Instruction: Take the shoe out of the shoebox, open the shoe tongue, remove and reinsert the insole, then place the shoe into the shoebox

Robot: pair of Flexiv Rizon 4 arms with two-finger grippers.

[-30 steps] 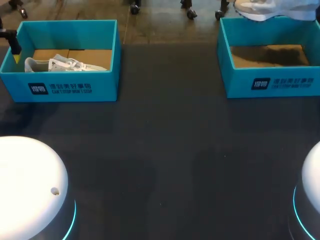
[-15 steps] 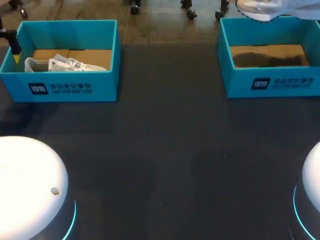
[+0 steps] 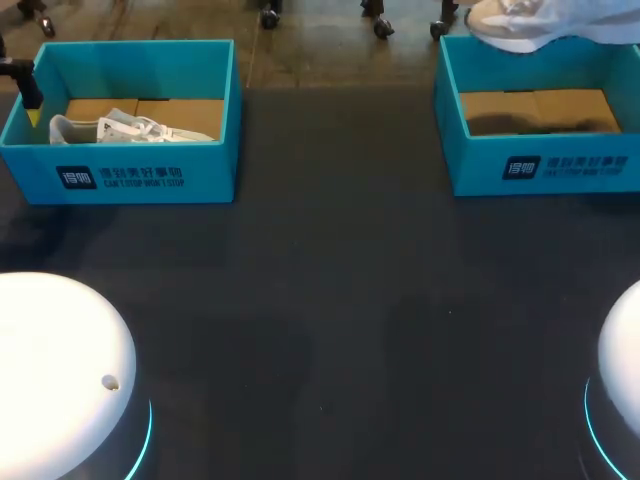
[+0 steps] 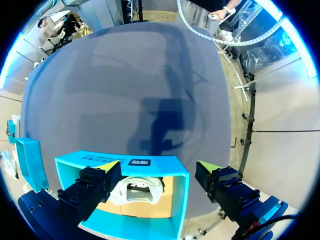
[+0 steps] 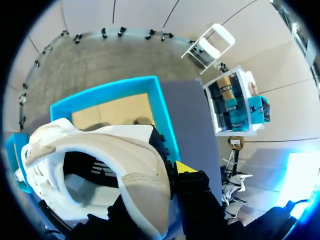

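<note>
Against the frame a second ago, the shoe (image 3: 512, 24) has edged a little to the left over the right box (image 3: 540, 165), and the shadow on the box's cardboard floor has shrunk. The white base of the right arm has also shifted slightly.

Nearest the robot, the dark table (image 3: 330, 300) lies between the two arm bases. Farther out the two teal boxes stand well apart. The left hand (image 3: 30, 95) hangs at the outer end of the left box (image 3: 130, 175) with its fingers apart and holding nothing. One tip is over the box and the other is outside its wall. The other shoe (image 3: 125, 128) sits upright in that box.

Farthest out, the right hand (image 5: 170, 172) is clamped on the shoe's heel collar, with one yellow tip outside it and the other finger apparently inside. The shoe is held clear above the far wall of the right box.

The shoe looks light, with a soft upper that gives and a firmer sole and heel. The heel rim therefore seems a sound hold, though a pinch at one end may let the toe sag or swing. The tongue probably wants a pinch at its top edge.

The box wall just under the shoe could catch the sole or loose laces. The left hand is far across the table from it.
</note>
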